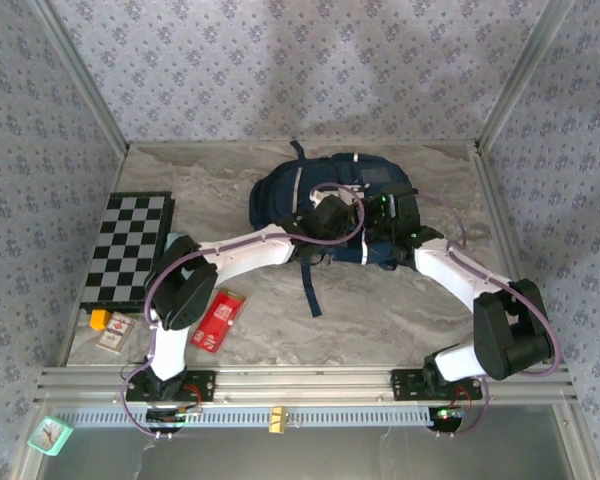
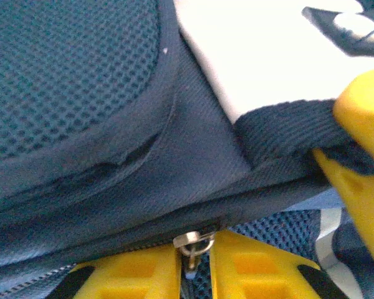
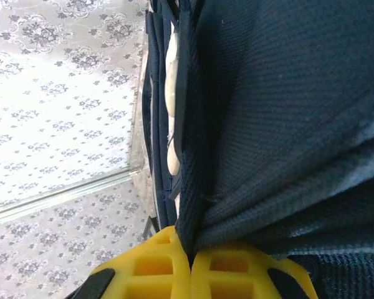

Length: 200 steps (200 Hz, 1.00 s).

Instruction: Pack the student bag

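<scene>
L end effector (image 2: 194,250): yellow fingers part open around small silver metal zipper pull (image 2: 197,242) | R end effector (image 3: 191,254): pressed together on a fold of the large navy-blue fabric student bag (image 1: 280,195), just right of L | judged: R holds fabric taut, L draws along the zip line, never upward | loose dark strap (image 1: 311,290) below L may snag | flat red packet (image 1: 218,318), black-and-white chequered board (image 1: 130,245) well left of L on grey marbled desk (image 1: 380,310)

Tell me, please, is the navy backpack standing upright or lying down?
Lying down: the top view shows the navy backpack spread flat on the tabletop, a strap trailing toward the arms.
</scene>
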Available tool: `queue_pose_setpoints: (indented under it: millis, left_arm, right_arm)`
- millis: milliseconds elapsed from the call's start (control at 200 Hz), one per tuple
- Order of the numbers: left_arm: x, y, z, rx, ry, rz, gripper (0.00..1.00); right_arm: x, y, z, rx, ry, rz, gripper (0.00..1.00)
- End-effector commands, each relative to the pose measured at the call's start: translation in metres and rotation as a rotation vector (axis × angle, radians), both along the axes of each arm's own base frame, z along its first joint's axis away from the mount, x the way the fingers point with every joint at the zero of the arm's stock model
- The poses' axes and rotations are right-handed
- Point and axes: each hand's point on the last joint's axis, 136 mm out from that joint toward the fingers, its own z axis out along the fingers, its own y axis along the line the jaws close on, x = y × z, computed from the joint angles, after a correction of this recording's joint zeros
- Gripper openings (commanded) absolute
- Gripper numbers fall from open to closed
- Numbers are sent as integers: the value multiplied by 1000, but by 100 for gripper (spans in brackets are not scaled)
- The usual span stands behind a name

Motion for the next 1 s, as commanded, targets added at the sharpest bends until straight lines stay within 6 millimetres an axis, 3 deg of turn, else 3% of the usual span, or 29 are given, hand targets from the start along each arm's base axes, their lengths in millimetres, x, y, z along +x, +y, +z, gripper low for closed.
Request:
queue_pose_setpoints:
  millis: [0,240,425,585,710,840,994]
  left_arm:
    - [6,16,23,-13,-63,25,17]
    - [11,0,20,-16,-65,-28,23]
    - [18,-1,18,-11,-67,-12,19]
    - [17,8,40,-56,-89,-23,0]
    - [9,21,59,-84,-95,-41,0]
    - [2,61,33,-24,47,25,0]
    - [-11,85,3,6,94,-22,0]
  right_arm:
    - [9,10,57,97,-177,36,0]
    - [11,17,57,95,-177,51,0]
    - [12,17,52,91,-167,53,0]
    - [10,11,45,78,-156,61,0]
    - [10,2,41,64,-148,70,0]
    - [10,-13,33,47,-119,96,0]
    - [13,-30,26,28,-107,130,0]
